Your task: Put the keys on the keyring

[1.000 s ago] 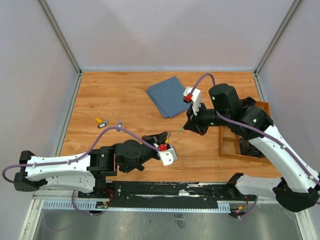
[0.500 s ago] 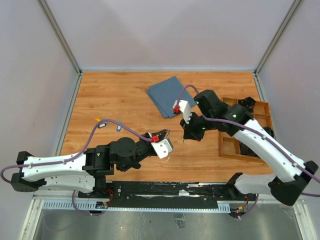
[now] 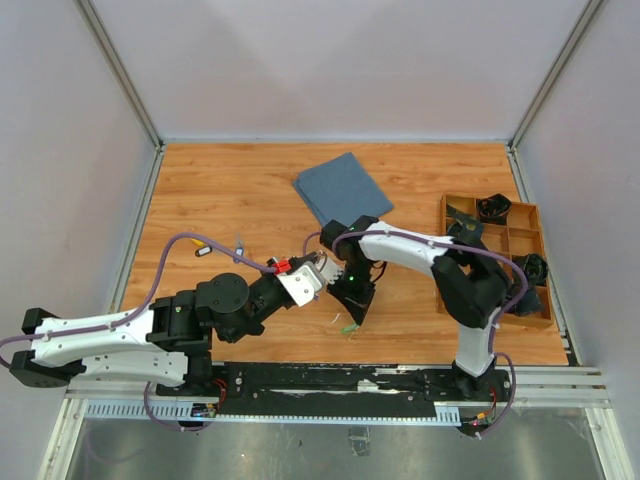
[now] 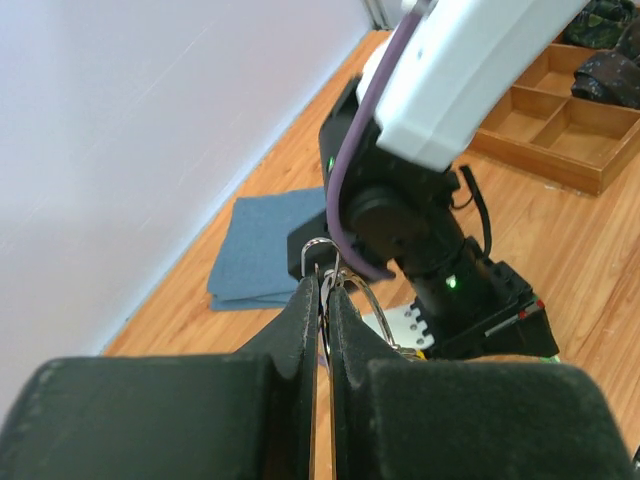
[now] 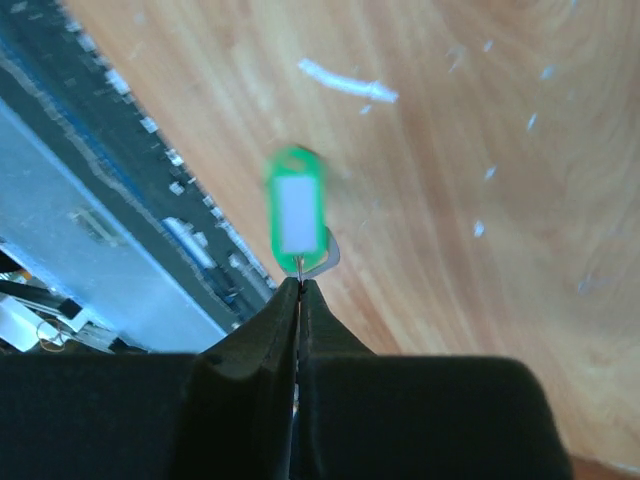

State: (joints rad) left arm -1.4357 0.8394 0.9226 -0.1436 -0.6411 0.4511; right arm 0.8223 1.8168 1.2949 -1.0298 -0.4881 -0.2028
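Nearest the arms' bases, the right gripper point(image 5: 299, 287) pointed down at the light brown wooden tabletop point(image 3: 200, 190). Its two black fingers point(image 5: 250, 345) were clenched on the thin metal end of a tiny key with an oblong green plastic tag point(image 5: 297, 209). The tag jutted just past the fingertips above the wood, close to the table's near edge; whether it touched the surface could not be told. Just to the left and slightly farther back, the left gripper point(image 4: 323, 290) was pinched shut on the thin silver wire keyring point(image 4: 318, 262), which stood up out of the fingertips, its wire curving away to the right. The keyring and the green-tagged key were near each other but apart, with the right arm's dark wrist just beyond the ring in the left wrist view. Farther left on the table, well apart from both grippers, lay three loose keys: one with a yellow tag point(image 3: 199, 241), one with a dark grey tag point(image 3: 205, 251) just beside it, and one with a blue tag point(image 3: 239, 248) a little to their right. Beyond the grippers lay a folded blue-grey cloth point(image 3: 343, 190). At the right side sat a shallow wooden tray with several compartments point(image 3: 443, 250); dark crumpled bundles point(image 3: 492, 207) lay in its far and right-hand compartments.
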